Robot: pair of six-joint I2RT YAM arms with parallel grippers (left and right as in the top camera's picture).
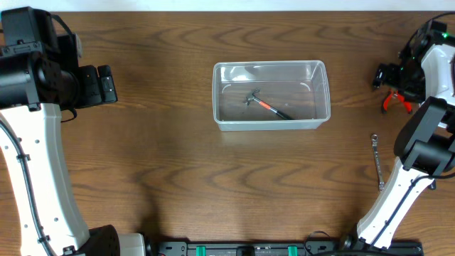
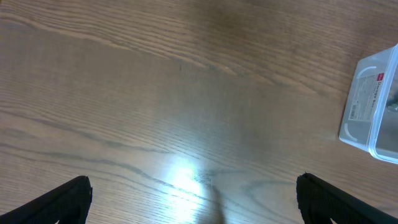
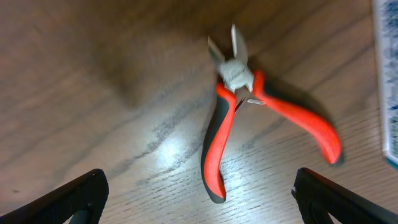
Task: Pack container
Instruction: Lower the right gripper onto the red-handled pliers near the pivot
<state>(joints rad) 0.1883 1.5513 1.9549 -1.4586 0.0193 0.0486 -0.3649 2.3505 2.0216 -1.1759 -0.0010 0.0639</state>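
Observation:
The clear plastic container (image 1: 271, 95) stands on the table at centre back. A small hammer with a red and black handle (image 1: 268, 106) lies inside it. A corner of the container shows in the left wrist view (image 2: 372, 106). Red-handled pliers (image 3: 239, 102) lie on the table with jaws spread, just ahead of my right gripper (image 3: 199, 199), which is open and empty above them. They show at the far right from overhead (image 1: 395, 102). My left gripper (image 2: 194, 202) is open and empty over bare wood at the far left (image 1: 105, 83).
A slim metal wrench (image 1: 377, 161) lies on the table at the right, by the right arm's base. A blue-and-white box edge (image 3: 387, 81) shows at the right of the right wrist view.

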